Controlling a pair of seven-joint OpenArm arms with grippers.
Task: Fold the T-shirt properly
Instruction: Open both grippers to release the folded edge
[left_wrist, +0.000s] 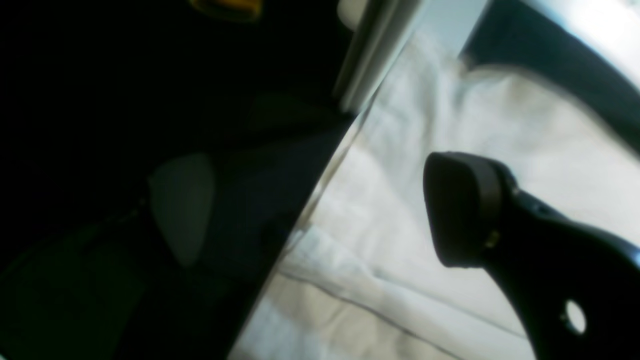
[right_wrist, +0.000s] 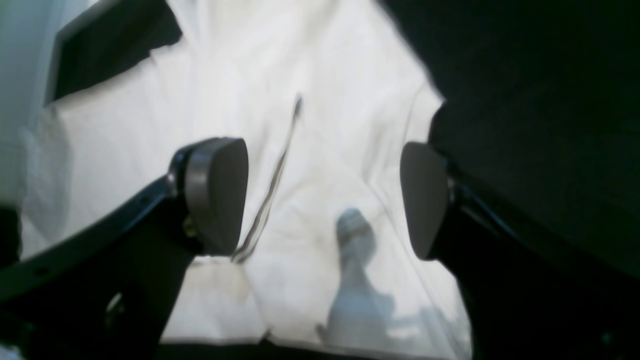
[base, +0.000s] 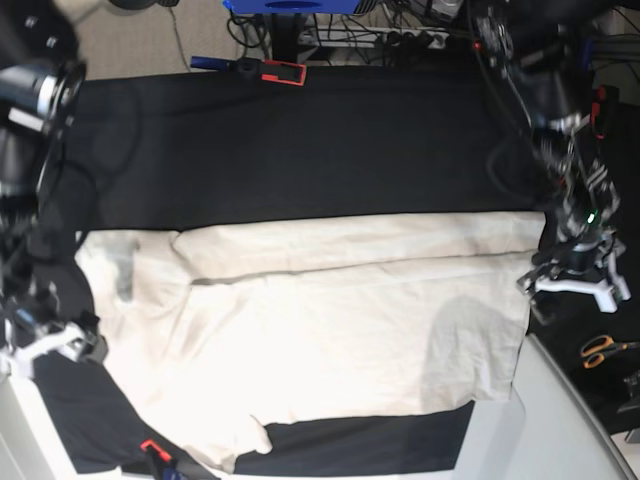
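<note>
The T-shirt (base: 330, 330) lies lengthwise nine-to-three between both claws, left claw (base: 572, 283) and right claw (right_wrist: 322, 200) both spread apart, empty.

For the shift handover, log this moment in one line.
T-shirt: spread on black tablecloth, top edge folded over | left gripper: open, at hem side | right gripper: open above shirt, empty

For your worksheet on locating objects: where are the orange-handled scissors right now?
In the base view, the orange-handled scissors lie at the far right edge, just below the left gripper and beyond the cream T-shirt.
</note>
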